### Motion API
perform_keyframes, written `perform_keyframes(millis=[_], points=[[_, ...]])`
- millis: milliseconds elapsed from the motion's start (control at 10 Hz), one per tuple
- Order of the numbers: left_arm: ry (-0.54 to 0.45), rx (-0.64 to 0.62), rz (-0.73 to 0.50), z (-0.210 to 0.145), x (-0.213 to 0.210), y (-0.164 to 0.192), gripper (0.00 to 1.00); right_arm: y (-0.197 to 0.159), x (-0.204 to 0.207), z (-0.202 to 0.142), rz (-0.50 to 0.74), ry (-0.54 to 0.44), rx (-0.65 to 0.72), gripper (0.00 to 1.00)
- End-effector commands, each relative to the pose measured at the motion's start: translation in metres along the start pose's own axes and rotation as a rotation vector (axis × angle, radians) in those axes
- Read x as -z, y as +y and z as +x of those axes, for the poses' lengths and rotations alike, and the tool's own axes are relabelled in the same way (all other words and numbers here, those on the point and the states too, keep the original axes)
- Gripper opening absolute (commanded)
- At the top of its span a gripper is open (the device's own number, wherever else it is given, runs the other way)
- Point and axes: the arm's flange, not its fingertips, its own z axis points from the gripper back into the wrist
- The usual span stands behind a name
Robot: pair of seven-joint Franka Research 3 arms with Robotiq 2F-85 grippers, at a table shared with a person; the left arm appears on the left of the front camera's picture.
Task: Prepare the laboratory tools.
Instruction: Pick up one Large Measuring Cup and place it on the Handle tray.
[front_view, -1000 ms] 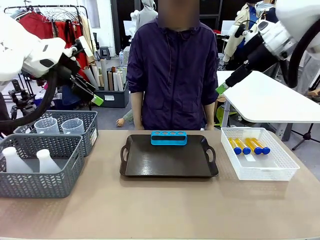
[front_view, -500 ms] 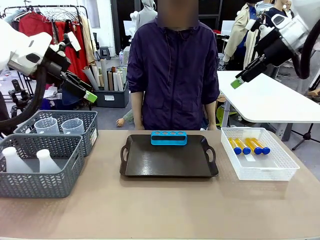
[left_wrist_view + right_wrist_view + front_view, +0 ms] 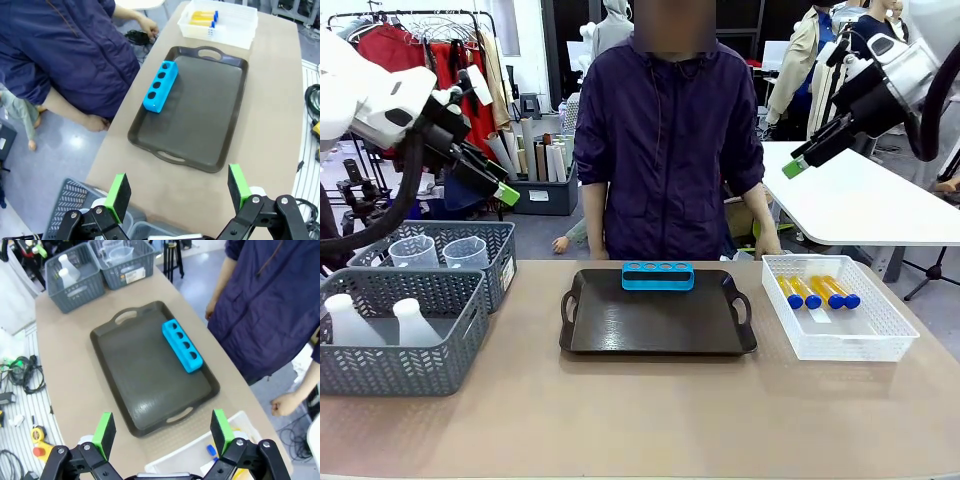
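We take the dark tray (image 3: pixel 660 330) at the middle of the table (image 3: pixel 620 420) as our mark. The small blue rack (image 3: pixel 658 275) lies on the tray along its far edge, its four holes facing up. To the right of the tray, apart from it, stands the white lattice basket (image 3: pixel 840 348). In it lie the test tubes (image 3: pixel 818 292) — yellow liquid, blue caps, on their sides next to one another at the basket's far end.

To the left of the tray we see two grey mesh baskets. The nearer grey basket (image 3: pixel 390 368) holds two translucent white flasks (image 3: pixel 415 322) upright, and the farther grey basket (image 3: pixel 502 250) holds two clear beakers (image 3: pixel 416 250).

The left gripper (image 3: pixel 178 189) hangs high above and to the left of the tray, its fingers spread wide with nothing between them. The right gripper (image 3: pixel 162 429) hangs high above and to the right of the tray, its fingers likewise wide apart and holding nothing.

Behind the tray's far edge stands the person (image 3: pixel 665 150) in a dark purple jacket, arms down. One hand (image 3: pixel 767 245) is near the far corner of the lattice basket — we cannot tell whether it touches anything.
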Motion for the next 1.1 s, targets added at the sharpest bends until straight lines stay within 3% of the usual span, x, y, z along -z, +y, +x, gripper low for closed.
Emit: perform_keyframes(millis=[0, 1000], points=[[-0.001, -0.016, -0.011, -0.0020, -0.0011, -0.0011, 1.00, -0.0001, -0.0036, -0.0020, 0.015, 0.013, -0.004, 1.00], [-0.001, -0.016, -0.011, -0.0020, -0.0011, -0.0011, 1.00, -0.0001, -0.0036, -0.0020, 0.015, 0.013, -0.004, 1.00]])
